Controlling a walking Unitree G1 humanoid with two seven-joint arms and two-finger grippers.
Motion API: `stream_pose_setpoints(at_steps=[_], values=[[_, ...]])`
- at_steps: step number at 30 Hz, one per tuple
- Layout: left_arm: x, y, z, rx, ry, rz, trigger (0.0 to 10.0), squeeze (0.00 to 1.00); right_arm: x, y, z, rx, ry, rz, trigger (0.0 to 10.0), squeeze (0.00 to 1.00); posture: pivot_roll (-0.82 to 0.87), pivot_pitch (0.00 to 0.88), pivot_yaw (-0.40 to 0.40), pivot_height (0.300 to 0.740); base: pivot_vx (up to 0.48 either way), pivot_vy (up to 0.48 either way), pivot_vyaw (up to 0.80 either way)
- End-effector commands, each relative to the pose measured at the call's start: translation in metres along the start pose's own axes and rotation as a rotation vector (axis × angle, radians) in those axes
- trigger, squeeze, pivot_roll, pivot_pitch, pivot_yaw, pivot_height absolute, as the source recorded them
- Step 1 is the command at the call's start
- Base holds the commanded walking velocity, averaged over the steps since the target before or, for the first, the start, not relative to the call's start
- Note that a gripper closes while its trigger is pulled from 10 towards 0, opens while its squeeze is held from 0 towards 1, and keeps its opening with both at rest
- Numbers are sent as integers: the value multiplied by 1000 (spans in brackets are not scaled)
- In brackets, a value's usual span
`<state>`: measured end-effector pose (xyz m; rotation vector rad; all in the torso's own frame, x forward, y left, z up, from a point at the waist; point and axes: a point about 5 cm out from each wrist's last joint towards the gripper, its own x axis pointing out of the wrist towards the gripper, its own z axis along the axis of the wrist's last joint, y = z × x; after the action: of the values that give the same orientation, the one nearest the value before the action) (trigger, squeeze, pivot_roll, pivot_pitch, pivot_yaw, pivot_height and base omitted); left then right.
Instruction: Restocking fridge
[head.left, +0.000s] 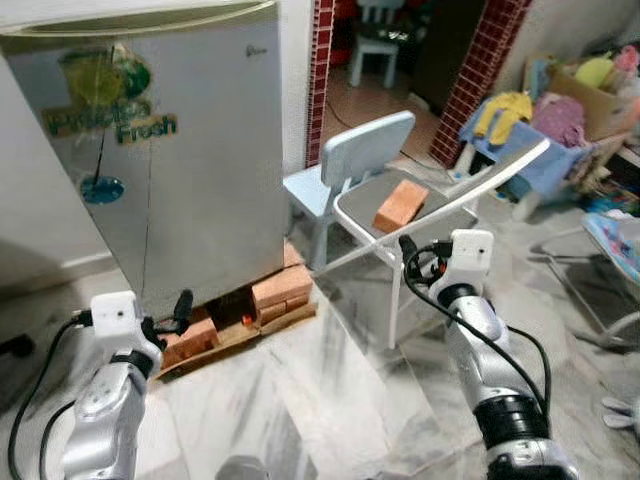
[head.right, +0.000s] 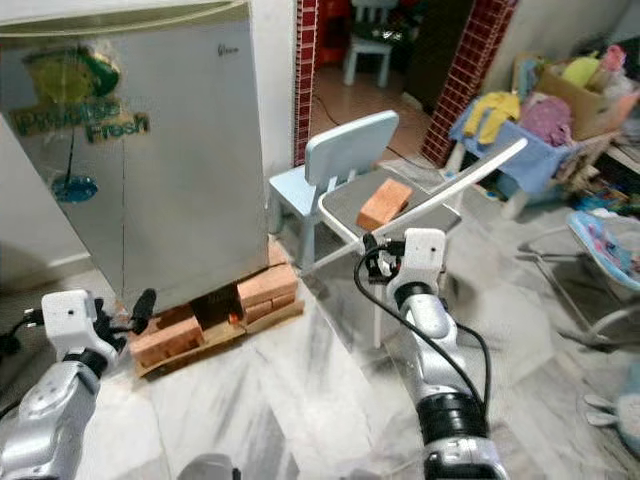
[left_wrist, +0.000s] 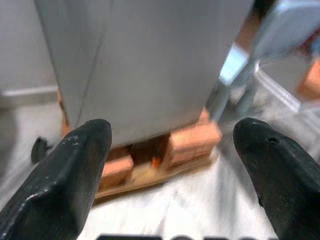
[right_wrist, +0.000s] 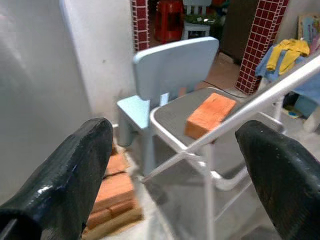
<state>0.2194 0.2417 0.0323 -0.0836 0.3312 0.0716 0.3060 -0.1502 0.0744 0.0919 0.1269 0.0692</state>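
Note:
A silver fridge (head.left: 190, 150) with a "Fresh" sticker stands at the left with its door closed, raised on bricks (head.left: 280, 290) and a wooden board. An orange brick-like block (head.left: 400, 205) lies on the seat of a white metal folding chair (head.left: 362, 195) to the fridge's right. My left gripper (head.left: 176, 310) is low in front of the fridge's base, open and holding nothing (left_wrist: 170, 150). My right gripper (head.left: 409, 250) is open just short of the folding chair's front, facing the block (right_wrist: 210, 115), with nothing between its fingers.
A light blue child's chair (head.left: 350, 150) stands between the fridge and the folding chair. Red brick pillars (head.left: 490, 50) frame a doorway behind. Clothes and boxes (head.left: 540, 120) pile up at the right, with a baby seat (head.left: 615, 250) nearby. The floor is pale marble.

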Motion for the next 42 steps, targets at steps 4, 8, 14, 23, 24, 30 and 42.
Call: stream_pose_setpoints(at_steps=[4, 8, 14, 23, 24, 30, 42], values=[[2, -22, 9, 72, -42, -96, 10000, 0, -6, -18, 5, -18, -24, -49, 10000, 0, 169, 0, -53, 740, 0, 480, -323], [-2, -28, 9, 92, -52, -181, 10000, 0, -9, -22, 2, -24, -16, -64, 10000, 0, 169, 0, -58, 740, 0, 478, 0], [-7, -32, 15, 158, -75, -299, 10000, 0, -12, -28, 5, -37, -27, -97, 10000, 0, 175, 0, -62, 740, 124, 193, 0], [-2, -35, 17, 215, -65, -316, 10000, 0, -37, -48, -7, -35, -11, -218, 10000, 0, 136, 0, 24, 740, 0, 0, 0], [-2, -35, 17, 215, -65, -316, 10000, 0, -37, -48, -7, -35, -11, -218, 10000, 0, 136, 0, 24, 740, 0, 0, 0], [10, -44, 22, 243, -61, -369, 10000, 0, -42, -51, -6, -17, -32, -292, 10000, 0, 91, 0, 59, 740, 0, 0, 0], [12, -54, 20, 205, -52, -341, 10000, 0, -36, -45, -1, -14, -16, -243, 10000, 0, 117, 0, 11, 740, 0, 279, 0]])
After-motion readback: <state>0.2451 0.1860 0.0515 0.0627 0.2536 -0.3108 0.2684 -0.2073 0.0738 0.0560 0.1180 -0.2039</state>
